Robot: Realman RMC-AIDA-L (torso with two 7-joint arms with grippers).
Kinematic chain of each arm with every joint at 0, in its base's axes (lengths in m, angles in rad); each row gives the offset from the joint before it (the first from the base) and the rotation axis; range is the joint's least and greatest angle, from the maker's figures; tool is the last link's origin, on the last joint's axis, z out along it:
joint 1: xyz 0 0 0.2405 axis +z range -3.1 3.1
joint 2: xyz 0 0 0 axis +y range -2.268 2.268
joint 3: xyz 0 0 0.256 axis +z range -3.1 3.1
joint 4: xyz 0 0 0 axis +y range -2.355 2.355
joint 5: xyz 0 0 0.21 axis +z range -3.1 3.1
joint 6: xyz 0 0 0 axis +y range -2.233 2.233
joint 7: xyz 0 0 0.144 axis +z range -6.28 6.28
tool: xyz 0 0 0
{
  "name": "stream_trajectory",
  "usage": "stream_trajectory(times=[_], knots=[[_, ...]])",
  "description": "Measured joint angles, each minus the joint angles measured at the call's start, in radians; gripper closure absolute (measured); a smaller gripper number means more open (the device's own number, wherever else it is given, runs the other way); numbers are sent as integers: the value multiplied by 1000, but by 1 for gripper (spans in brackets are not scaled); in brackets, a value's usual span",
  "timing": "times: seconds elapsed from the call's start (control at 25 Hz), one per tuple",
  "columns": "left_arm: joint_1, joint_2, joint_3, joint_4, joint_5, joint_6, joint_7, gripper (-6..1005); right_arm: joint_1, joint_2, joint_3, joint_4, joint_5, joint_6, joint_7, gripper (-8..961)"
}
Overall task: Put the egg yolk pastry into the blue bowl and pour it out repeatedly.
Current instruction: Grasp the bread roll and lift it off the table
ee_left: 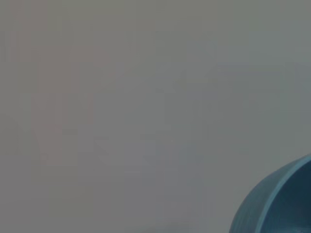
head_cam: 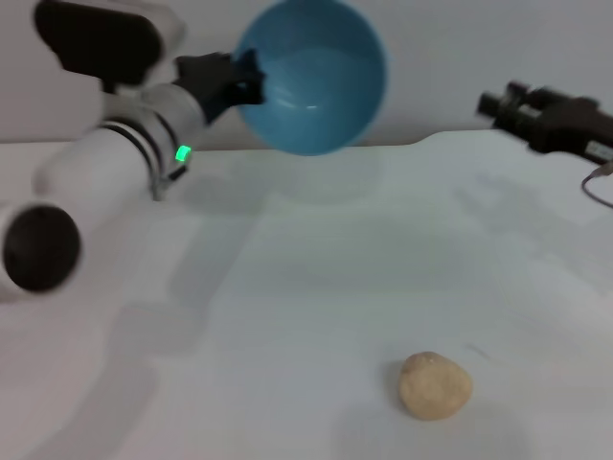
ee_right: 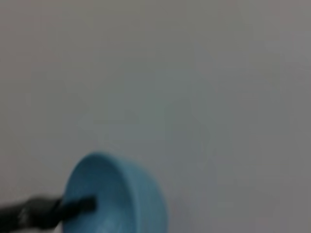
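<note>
Holding the blue bowl [head_cam: 311, 77] tipped above the table [head_cam: 287, 287], the left gripper [head_cam: 251, 81] clamps its rim.
Egg yolk pastry [head_cam: 435, 385] lies on the table; right gripper [head_cam: 498, 103] hovers apart, jaws unclear; no writing legible.

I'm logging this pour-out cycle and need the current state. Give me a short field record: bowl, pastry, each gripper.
bowl: blue bowl lifted off the white table, tipped on its side, opening toward the camera, nothing inside it
pastry: egg yolk pastry lies on the table, near edge, right of centre, apart from the bowl
left gripper: left gripper clamped on the bowl's rim, held high at the far side
right gripper: right gripper raised at the far right, holding nothing
</note>
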Motion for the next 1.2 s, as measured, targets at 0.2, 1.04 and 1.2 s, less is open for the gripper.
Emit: stream_trajectory(times=[0.2,1.04,1.2], knots=[[-15,7,-259,5,5,-288,1,987,10,10,-73,-157,-262,-39,231,458],[-113,15,-720,-68,341,-1268,-77,987,202,7,-239,-336,-893,-431,608,457],[-123,15,-715,-69,347,-1308,-89,986,203,14,-299,-317,-886,-425,628,457]])
